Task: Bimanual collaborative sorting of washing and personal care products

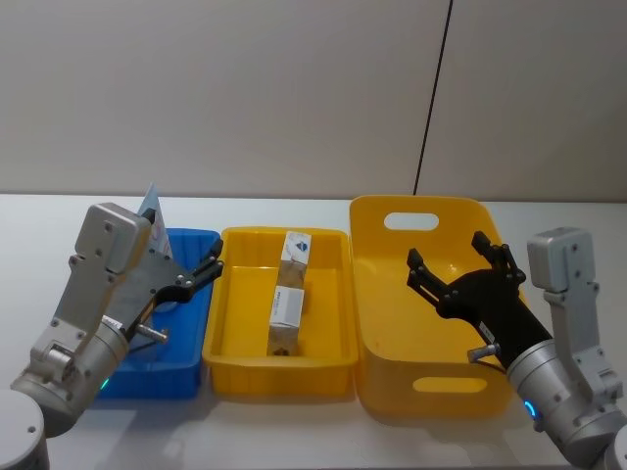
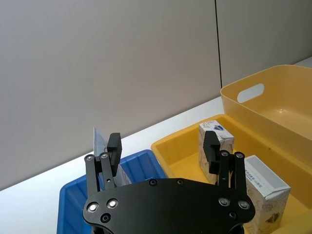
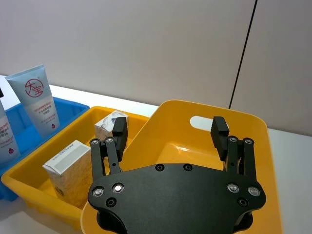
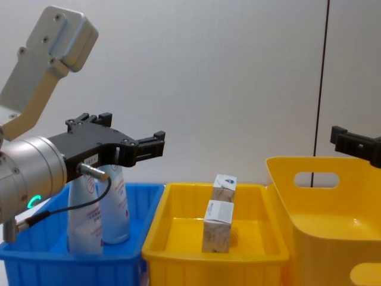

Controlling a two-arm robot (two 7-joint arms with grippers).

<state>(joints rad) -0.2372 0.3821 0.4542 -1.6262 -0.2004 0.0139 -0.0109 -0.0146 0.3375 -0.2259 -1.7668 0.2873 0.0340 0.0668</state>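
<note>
**Head view.** The white table [image 1: 294, 208] carries three bins in a row. A shallow blue plastic bin [image 1: 147, 384] is on the robot's left, a small yellow plastic bin [image 1: 284, 377] in the middle, and a large yellow plastic bin [image 1: 460, 204] with handle cut-outs on the right. Two small white-and-beige cartons [image 1: 287, 305] with a blue mark stand in the middle bin, one behind the other. The crimped top of a tall pale blue-white squeeze tube [image 1: 151, 204] rises from the blue bin behind the left arm. The left gripper [image 1: 204, 271] hovers over the blue bin's inner edge, jaws wide and empty. The right gripper [image 1: 449, 257] hovers over the large bin, jaws wide and empty. The visible part of that bin's floor is bare yellow.

**Left wrist view.** Nothing lies between the spread jaws. The tube crimp is just beside one finger, and the cartons are beyond the other.

**Right wrist view.** The jaws are spread above the large bin's cavity. Two tubes with a red round logo stand upright in the blue bin, and both cartons stand upright.

**Chest view.** The left gripper is level with the tube tops and hides them. Contact cannot be told here.

**Judgement.** The products look sorted by kind. To clear the arms well, raise each straight up before swinging outward. The upright tubes beside the left jaws would likely tip at a nudge. Keep the right jaws off the bin rim.
</note>
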